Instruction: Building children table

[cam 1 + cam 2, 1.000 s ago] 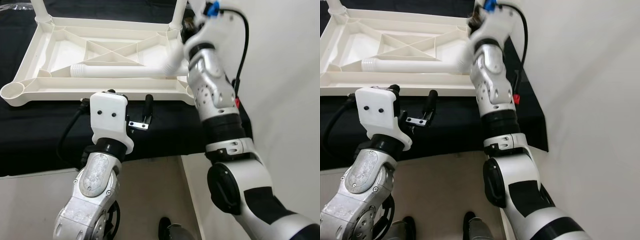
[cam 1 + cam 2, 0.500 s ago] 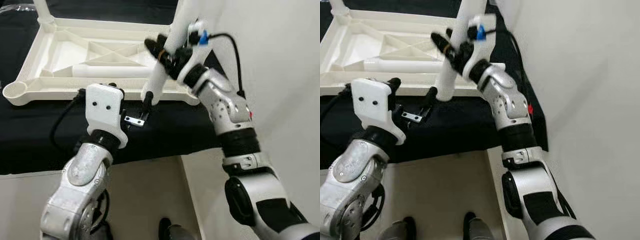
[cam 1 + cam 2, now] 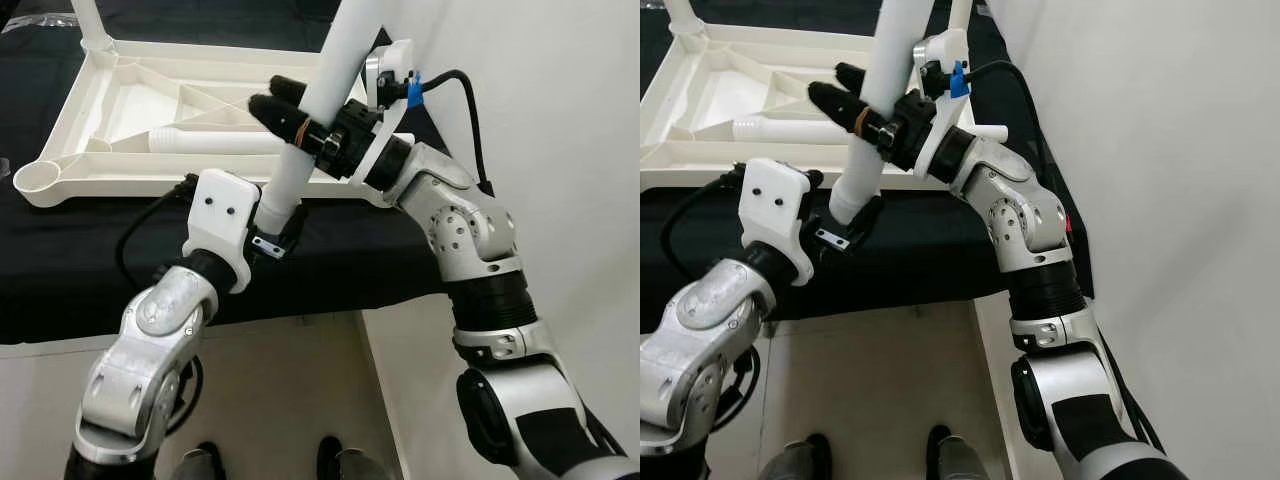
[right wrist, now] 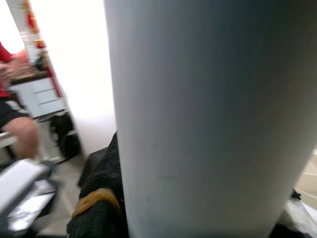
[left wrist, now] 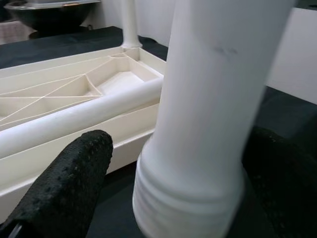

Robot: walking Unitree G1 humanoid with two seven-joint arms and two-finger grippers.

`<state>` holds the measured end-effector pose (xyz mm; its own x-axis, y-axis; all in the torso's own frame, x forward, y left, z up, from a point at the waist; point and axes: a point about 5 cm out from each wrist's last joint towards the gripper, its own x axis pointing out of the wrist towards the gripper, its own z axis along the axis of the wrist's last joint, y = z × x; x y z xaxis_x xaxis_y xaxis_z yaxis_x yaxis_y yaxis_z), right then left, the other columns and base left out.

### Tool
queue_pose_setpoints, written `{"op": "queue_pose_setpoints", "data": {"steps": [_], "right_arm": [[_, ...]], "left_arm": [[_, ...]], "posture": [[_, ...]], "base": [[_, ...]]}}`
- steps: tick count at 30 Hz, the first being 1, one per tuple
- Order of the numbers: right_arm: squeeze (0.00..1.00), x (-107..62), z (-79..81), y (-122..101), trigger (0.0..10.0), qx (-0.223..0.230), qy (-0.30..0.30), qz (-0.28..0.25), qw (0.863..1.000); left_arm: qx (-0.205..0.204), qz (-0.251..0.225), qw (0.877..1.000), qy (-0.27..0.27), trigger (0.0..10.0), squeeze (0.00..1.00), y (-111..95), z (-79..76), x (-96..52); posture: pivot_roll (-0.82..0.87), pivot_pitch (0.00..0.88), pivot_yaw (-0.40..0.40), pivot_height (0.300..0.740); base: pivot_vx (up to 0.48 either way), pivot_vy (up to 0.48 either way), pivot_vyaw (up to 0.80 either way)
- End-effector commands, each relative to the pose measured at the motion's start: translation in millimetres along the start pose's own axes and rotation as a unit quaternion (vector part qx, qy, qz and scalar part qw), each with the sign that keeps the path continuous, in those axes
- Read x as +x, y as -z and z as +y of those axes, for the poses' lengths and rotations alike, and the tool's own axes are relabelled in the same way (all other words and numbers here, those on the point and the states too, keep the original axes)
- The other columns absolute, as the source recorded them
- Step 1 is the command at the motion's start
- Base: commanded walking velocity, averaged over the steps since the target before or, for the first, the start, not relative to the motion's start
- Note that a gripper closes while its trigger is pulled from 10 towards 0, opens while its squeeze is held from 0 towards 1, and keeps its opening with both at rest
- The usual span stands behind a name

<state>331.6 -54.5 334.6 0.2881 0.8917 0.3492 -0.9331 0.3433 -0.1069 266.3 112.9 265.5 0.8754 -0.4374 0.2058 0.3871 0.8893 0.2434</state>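
Note:
The white table top [image 3: 68, 118] lies upside down on the black-covered table [image 3: 60, 280]. My right gripper [image 3: 288, 112] is shut on a white table leg [image 3: 335, 55] and holds it tilted over the top's near right corner. The leg's ribbed lower end [image 5: 188, 198] sits between the fingers [image 5: 69, 183] of my left gripper [image 3: 275, 228], which is open with a gap on each side. A second loose leg [image 3: 212, 143] lies inside the top. Another leg [image 3: 90, 20] stands in the far left corner. The near left corner socket [image 3: 38, 178] holds nothing.
A white wall [image 3: 560, 120] runs close along the right of the table. The table's front edge [image 3: 300, 315] is just ahead of me, with beige floor [image 3: 290, 400] below it. A seated person [image 4: 15, 119] is in the background of the right wrist view.
My right gripper swung the leg to a steep tilt and brought its lower end between the left gripper's fingers. The left arm sank slightly.

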Motion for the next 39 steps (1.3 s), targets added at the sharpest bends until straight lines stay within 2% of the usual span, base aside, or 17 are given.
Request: {"op": "queue_pose_setpoints", "data": {"steps": [1, 9, 15, 27, 39], "right_arm": [[0.0, -3.5, 4.2, 0, 10.0, 0.004, -0.018, 0.001, 1.0], [0.0, -5.2, 7.4, 1, 10.0, 0.006, -0.025, 0.004, 1.0], [0.0, -5.4, 10.1, -5, 10.0, 0.008, -0.035, 0.001, 0.999], [0.0, -5.2, 15.5, -7, 10.0, 0.013, -0.053, -0.002, 0.999], [0.0, -4.5, 19.1, -6, 10.0, 0.024, -0.058, -0.002, 0.998]], "left_arm": [[0.003, -0.001, 1.0, 0.009, 10.0, 0.0, 1, 0.0, 0.4], [0.003, 0.01, 0.999, 0.04, 10.0, 0.0, 5, -1.6, 4.0], [-0.003, 0.033, 0.995, 0.091, 10.0, 0.0, 16, -13.2, 2.5], [0.015, 0.04, 0.994, 0.101, 10.0, 0.0, 18, -8.5, -1.0], [0.026, 0.032, 0.994, 0.098, 10.0, 0.0, 15, -5.5, 3.1]], "posture": [[0.04, 0.263, -0.127, 0.74], [0.04, 0.262, -0.122, 0.74], [0.04, 0.263, -0.121, 0.74], [0.04, 0.26, -0.117, 0.74], [0.04, 0.251, -0.118, 0.74]], "base": [[0.0, 0.0, 0.0], [0.0, 0.0, 0.0], [0.0, 0.0, 0.0], [0.0, 0.0, 0.0], [0.0, 0.0, 0.0]]}}
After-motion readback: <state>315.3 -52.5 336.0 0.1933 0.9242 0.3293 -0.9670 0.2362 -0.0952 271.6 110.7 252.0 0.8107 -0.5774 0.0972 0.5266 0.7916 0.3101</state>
